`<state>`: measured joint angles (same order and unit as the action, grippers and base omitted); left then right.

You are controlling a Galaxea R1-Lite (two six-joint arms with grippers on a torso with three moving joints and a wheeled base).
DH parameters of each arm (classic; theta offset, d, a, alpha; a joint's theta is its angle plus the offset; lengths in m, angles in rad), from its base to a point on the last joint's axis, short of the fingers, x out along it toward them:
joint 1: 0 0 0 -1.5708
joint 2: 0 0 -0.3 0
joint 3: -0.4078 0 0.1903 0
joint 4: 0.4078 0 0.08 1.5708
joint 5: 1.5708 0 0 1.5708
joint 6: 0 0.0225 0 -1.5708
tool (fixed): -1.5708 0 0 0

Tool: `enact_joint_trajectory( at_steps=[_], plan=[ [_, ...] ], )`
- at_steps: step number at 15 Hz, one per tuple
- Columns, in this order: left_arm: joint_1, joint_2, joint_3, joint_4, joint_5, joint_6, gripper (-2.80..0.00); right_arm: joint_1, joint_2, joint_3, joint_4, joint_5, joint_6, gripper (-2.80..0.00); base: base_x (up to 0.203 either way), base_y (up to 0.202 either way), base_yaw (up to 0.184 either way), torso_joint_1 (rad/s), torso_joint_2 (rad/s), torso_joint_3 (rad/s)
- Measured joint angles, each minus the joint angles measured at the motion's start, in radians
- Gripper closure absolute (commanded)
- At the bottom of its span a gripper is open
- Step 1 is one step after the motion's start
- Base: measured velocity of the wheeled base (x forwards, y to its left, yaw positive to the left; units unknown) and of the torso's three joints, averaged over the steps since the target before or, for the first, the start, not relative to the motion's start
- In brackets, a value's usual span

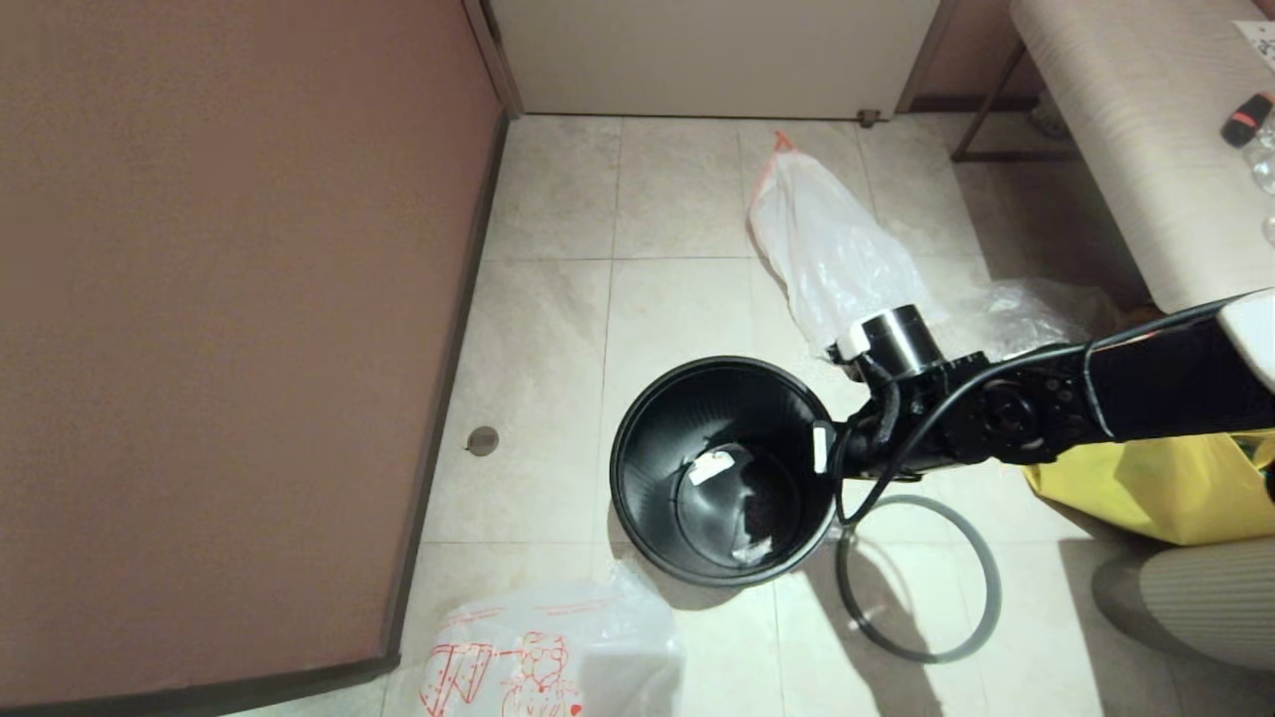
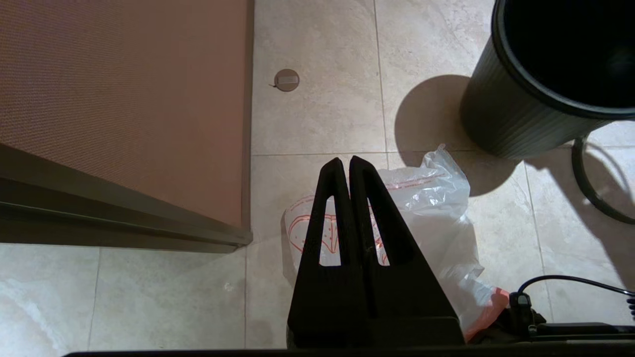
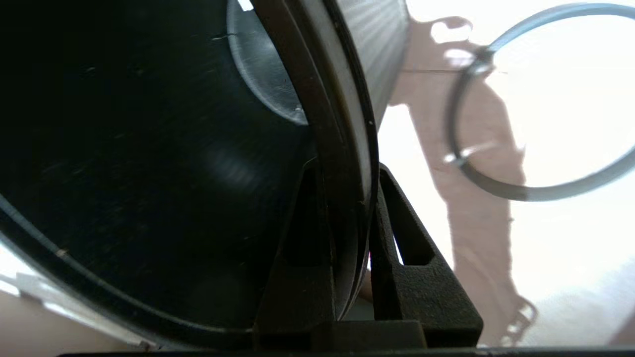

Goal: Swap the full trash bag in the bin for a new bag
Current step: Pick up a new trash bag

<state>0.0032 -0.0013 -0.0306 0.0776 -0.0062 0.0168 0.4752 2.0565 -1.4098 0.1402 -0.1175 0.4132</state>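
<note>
The black bin (image 1: 647, 478) is held up off the tiled floor with no bag in it; a few scraps lie at its bottom. My right gripper (image 1: 823, 448) is shut on the bin's right rim (image 3: 347, 148), one finger inside and one outside. The full trash bag (image 1: 827, 249), milky white with orange-red tips, lies on the floor behind the bin. The grey hoop (image 1: 986, 588) lies flat to the right of the bin. The new bag (image 1: 558, 657) with red drawings lies crumpled in front of the bin. My left gripper (image 2: 345, 163) hangs shut above the new bag (image 2: 436, 198), holding nothing.
A brown wall panel (image 1: 219, 329) fills the left side. A yellow tote bag (image 1: 1165, 488) and a clear crinkled bag (image 1: 1046, 309) sit at the right, under a bench (image 1: 1146, 149). A door (image 1: 707, 50) closes the back. A round floor plug (image 1: 483, 440) is left of the bin.
</note>
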Motion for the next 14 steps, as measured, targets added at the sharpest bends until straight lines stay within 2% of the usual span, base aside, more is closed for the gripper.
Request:
enact_joint_trajectory(
  at_steps=[1, 3, 6, 8, 10, 11, 12, 14],
  plan=[
    [0.0, 0.0, 0.0, 0.0, 0.0, 0.0, 0.0, 0.002, 0.037, -0.028, -0.012, 0.015, 0.0, -2.8, 0.0, 0.0, 0.0, 0.0, 0.0, 0.0],
    [0.0, 0.0, 0.0, 0.0, 0.0, 0.0, 0.0, 0.008, 0.104, -0.071, -0.062, 0.066, 0.001, -2.8, 0.0, 0.0, 0.0, 0.0, 0.0, 0.0],
    [0.0, 0.0, 0.0, 0.0, 0.0, 0.0, 0.0, 0.007, 0.178, -0.1, -0.16, 0.079, 0.001, -2.8, 0.0, 0.0, 0.0, 0.0, 0.0, 0.0],
    [-0.001, 0.0, 0.0, 0.0, 0.0, 0.0, 0.0, 0.007, 0.169, -0.09, -0.139, 0.077, 0.0, -2.8, 0.0, 0.0, 0.0, 0.0, 0.0, 0.0],
    [0.0, 0.0, 0.0, 0.0, 0.0, 0.0, 0.0, 0.004, 0.1, -0.058, -0.061, 0.064, 0.001, -2.8, 0.0, 0.0, 0.0, 0.0, 0.0, 0.0],
    [0.0, 0.0, 0.0, 0.0, 0.0, 0.0, 0.0, 0.002, 0.048, -0.032, 0.002, 0.046, 0.003, -2.5, 0.0, 0.0, 0.0, 0.0, 0.0, 0.0],
    [0.0, 0.0, 0.0, 0.0, 0.0, 0.0, 0.0, -0.006, -0.006, 0.005, 0.062, 0.025, 0.009, 0.0, 0.0, 0.0, 0.0, 0.0, 0.0, 0.0],
    [0.0, 0.0, 0.0, 0.0, -0.001, 0.0, 0.0, -0.022, -0.129, 0.098, 0.15, -0.004, 0.02, 0.0, 0.0, 0.0, 0.0, 0.0, 0.0, 0.0]
  ],
)
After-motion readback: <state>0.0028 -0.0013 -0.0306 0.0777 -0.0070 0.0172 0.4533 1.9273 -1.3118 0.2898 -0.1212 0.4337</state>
